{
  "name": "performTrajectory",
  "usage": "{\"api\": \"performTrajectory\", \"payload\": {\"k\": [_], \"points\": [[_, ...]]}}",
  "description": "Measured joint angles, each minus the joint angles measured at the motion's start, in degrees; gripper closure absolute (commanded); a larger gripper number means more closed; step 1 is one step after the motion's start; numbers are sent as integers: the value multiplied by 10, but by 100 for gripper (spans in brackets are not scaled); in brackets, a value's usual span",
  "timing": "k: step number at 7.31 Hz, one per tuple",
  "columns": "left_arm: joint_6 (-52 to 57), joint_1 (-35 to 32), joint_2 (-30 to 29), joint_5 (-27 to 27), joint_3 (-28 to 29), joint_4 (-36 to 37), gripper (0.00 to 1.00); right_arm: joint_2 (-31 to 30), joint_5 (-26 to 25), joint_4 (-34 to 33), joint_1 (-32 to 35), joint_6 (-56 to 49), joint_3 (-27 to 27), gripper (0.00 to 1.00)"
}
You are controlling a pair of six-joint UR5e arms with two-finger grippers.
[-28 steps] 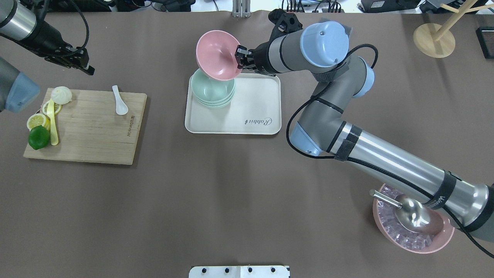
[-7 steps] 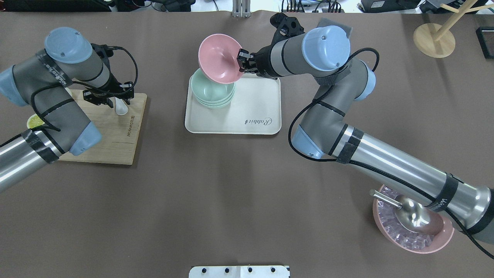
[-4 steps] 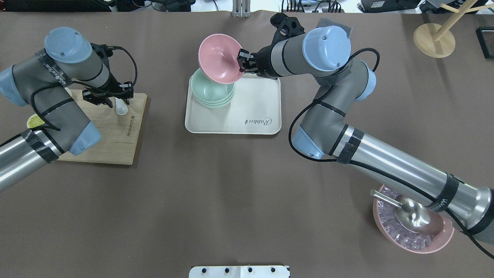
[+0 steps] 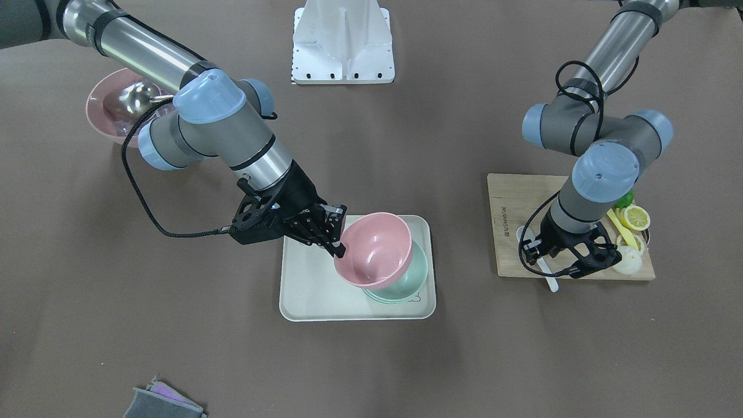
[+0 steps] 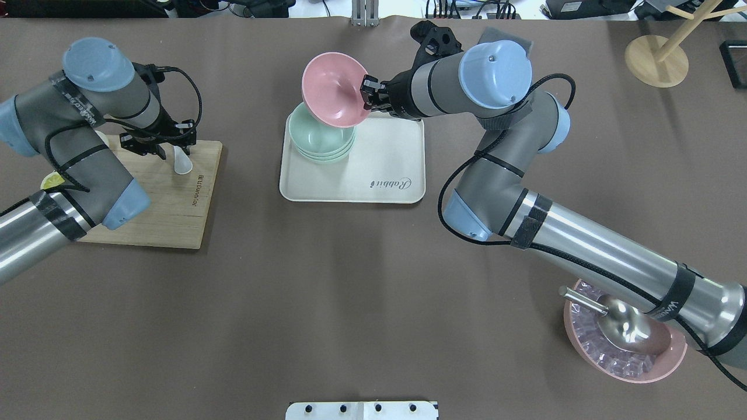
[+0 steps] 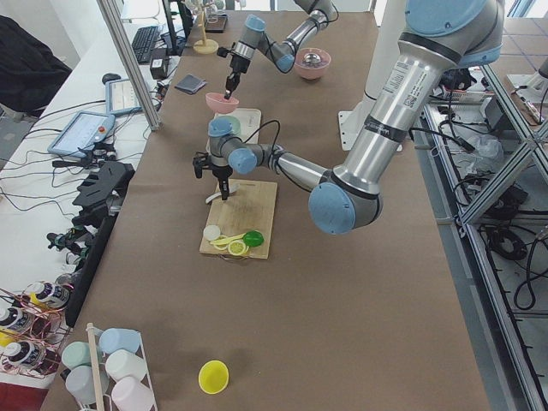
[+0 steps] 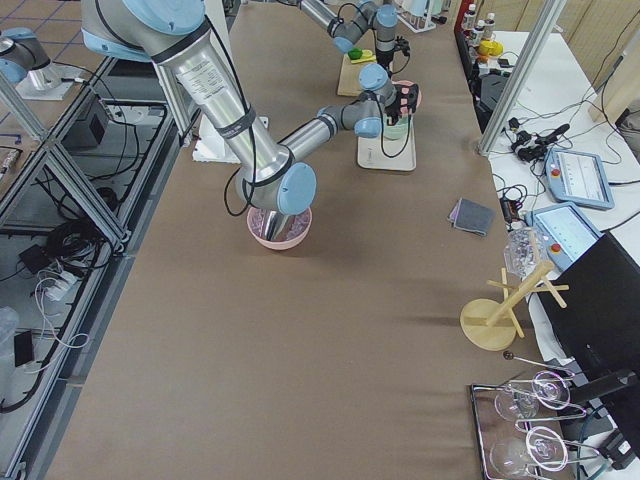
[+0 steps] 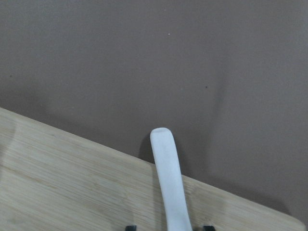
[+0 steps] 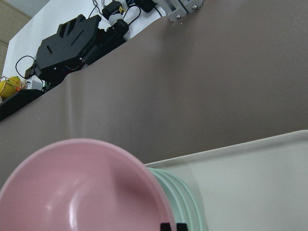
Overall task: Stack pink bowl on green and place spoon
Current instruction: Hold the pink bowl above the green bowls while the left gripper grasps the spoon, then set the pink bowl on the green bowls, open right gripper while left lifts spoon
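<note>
My right gripper [image 5: 365, 93] is shut on the rim of the pink bowl [image 5: 331, 97] and holds it tilted just above the stack of green bowls [image 5: 320, 142] on the white tray [image 5: 379, 169]. The pink bowl [image 4: 374, 249] overlaps the green stack [image 4: 417, 277] in the front view. My left gripper [image 5: 174, 150] is open, low over the cutting board [image 5: 175, 210], its fingers either side of the white spoon's [image 5: 183, 165] handle. In the left wrist view the spoon handle [image 8: 168, 178] runs between the fingertips and overhangs the board's edge.
Lemon slices, a lime, a white onion and a yellow utensil lie at the board's far end [image 4: 630, 232]. A pink bowl of ice with a metal scoop [image 5: 621, 344] sits under my right arm. A wooden stand [image 5: 656, 58] is at the far right.
My left arm came down to the spoon. The pink bowl has barely moved, still held above the green stack.
</note>
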Motion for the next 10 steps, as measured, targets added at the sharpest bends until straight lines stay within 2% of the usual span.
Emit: {"api": "performTrajectory", "payload": {"k": [1, 2, 3, 7, 10], "points": [[0, -1, 0, 0, 3, -4, 73, 0, 0, 0, 0, 0, 1, 100], [0, -1, -1, 0, 5, -5, 96, -1, 0, 0, 0, 0, 2, 100], [-1, -1, -3, 1, 6, -6, 100, -1, 0, 0, 0, 0, 2, 100], [0, -25, -5, -5, -5, -3, 100, -10, 1, 11, 0, 0, 6, 100], [-1, -59, -5, -46, -48, 3, 100, -21, 1, 23, -3, 0, 13, 100]]}}
